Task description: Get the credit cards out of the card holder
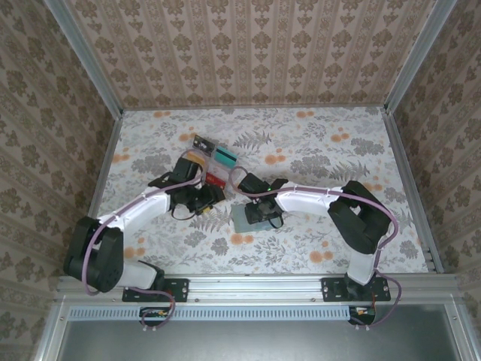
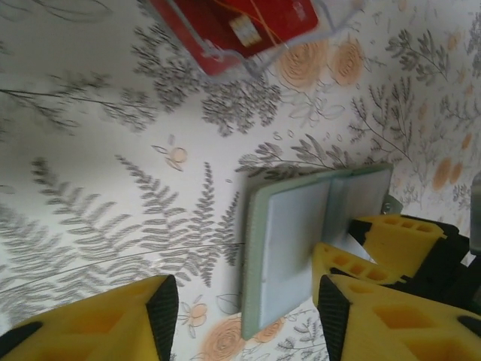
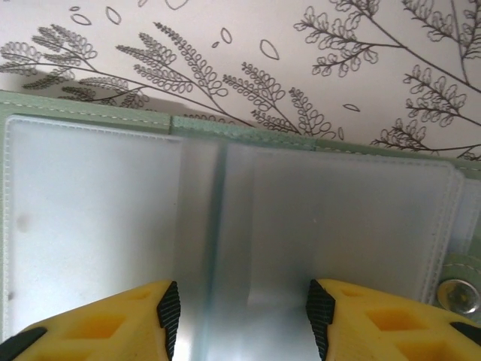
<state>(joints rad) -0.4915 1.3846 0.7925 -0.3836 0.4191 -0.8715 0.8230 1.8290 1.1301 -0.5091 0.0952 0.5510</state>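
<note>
Overhead view, tray: a clear tray (image 1: pixel 213 161) sits on the floral table (image 1: pixel 338 150), holding teal, red and yellow cards.
Overhead view, wallet: the grey-green wallet (image 1: pixel 242 220) lies near the tray, between the two arms.
Overhead view, arms: your left gripper (image 1: pixel 201 198) is beside the tray and your right gripper (image 1: pixel 261 213) is at the wallet.
Left wrist view, tray: a red card (image 2: pixel 225 22) lies inside the tray's corner.
Left wrist view, wallet: it lies open and flat, with the pale lining up.
Left wrist view, fingers: your left fingers stand apart, empty, with the wallet's near end in view between them. The right gripper's tips touch the lining.
Right wrist view, wallet: the open lining spreads wide. You cannot tell whether the slots hold cards.
Right wrist view, fingers: your right fingers stand apart, straddling the centre fold.
</note>
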